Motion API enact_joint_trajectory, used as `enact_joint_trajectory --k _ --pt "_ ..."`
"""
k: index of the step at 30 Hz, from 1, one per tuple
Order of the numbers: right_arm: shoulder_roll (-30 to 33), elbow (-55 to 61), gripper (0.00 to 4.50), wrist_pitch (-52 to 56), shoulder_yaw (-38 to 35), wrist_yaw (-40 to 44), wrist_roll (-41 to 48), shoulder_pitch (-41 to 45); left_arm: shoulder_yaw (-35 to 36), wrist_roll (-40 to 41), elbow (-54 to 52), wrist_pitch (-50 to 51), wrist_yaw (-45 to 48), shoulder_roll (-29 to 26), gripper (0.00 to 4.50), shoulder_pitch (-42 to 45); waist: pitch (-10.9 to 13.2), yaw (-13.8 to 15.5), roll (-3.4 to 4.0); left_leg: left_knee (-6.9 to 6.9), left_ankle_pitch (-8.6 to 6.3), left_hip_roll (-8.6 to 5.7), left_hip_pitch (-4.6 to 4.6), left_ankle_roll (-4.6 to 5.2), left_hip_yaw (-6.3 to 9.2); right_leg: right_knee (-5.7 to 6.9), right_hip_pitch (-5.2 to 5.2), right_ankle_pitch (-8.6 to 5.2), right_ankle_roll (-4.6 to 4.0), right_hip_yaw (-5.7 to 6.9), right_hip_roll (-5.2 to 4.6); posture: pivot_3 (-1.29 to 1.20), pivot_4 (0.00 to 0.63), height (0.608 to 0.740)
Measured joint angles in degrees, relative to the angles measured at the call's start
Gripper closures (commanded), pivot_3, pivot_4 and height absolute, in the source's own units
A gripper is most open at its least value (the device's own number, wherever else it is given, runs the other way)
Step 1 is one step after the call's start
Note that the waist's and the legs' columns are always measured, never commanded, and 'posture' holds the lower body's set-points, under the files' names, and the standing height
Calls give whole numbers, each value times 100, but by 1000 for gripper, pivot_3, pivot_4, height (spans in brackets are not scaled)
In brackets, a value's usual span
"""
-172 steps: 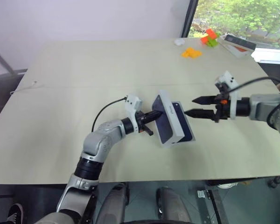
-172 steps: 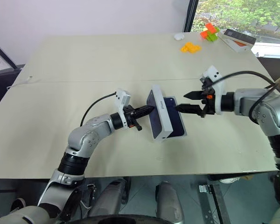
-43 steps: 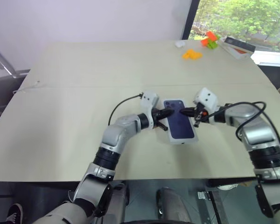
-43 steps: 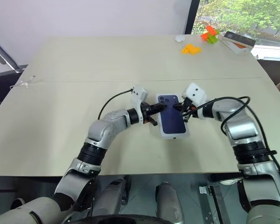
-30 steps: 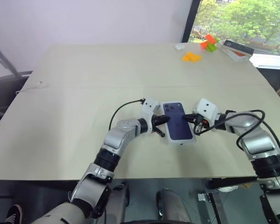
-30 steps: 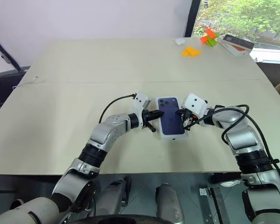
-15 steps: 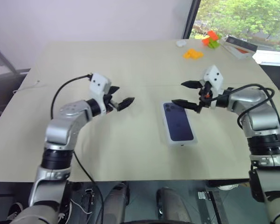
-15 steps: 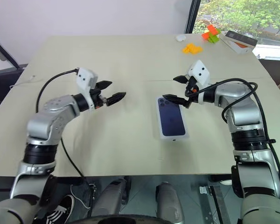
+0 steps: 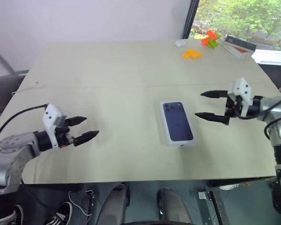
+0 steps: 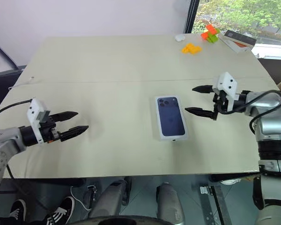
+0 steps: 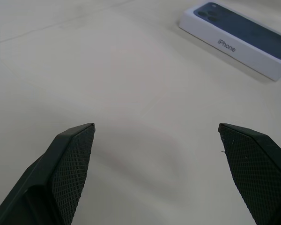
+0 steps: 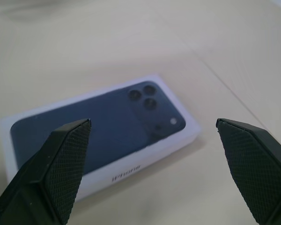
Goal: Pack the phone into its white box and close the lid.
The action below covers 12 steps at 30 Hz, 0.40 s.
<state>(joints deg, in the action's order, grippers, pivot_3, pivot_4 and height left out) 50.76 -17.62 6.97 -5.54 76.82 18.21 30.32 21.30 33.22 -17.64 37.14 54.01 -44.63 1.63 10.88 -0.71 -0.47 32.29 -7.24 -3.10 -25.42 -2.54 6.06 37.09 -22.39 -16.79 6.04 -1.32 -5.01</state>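
Lid (image 9: 177, 122) sits closed on white box, centre of surface (image 9: 107, 70); phone hidden inside, we judge. Left claw (image 9: 82, 129) wide open, empty, far left. Right claw (image 9: 211, 105) wide open, empty, just right of lid. Risk: careless right sweep nudges box askew.

A broad beige table (image 9: 107, 70) has a thin seam running across it from side to side. At its far right corner lies a small cluster: a flat heap of orange pieces (image 9: 192, 54), a stack of orange and green blocks (image 9: 209, 39) just beyond it, and a small white object (image 9: 179, 42) near the far edge. An orange-and-white box (image 9: 239, 46) lies at the table's right edge, beside the window (image 9: 243, 18), through which green foliage shows. A pale wall (image 9: 84, 18) rises behind the table.
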Motion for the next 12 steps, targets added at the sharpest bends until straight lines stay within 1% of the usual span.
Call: enact_joint_trajectory --k 6,12 --pt "216 33 23 -333 -36 149 -4 -338 200 0 -2 -267 72 -55 57 -263 0 -6 1 -5 0 1 0 -1 -5 -3 -3 0 -1 -4 -1 0 150 740" --pt "364 -74 23 -453 -54 180 -19 -364 213 -25 -76 -389 75 -193 57 -463 -1 -9 2 -8 -1 3 0 -1 -9 -3 -6 -1 -2 -8 -1 0 150 740"
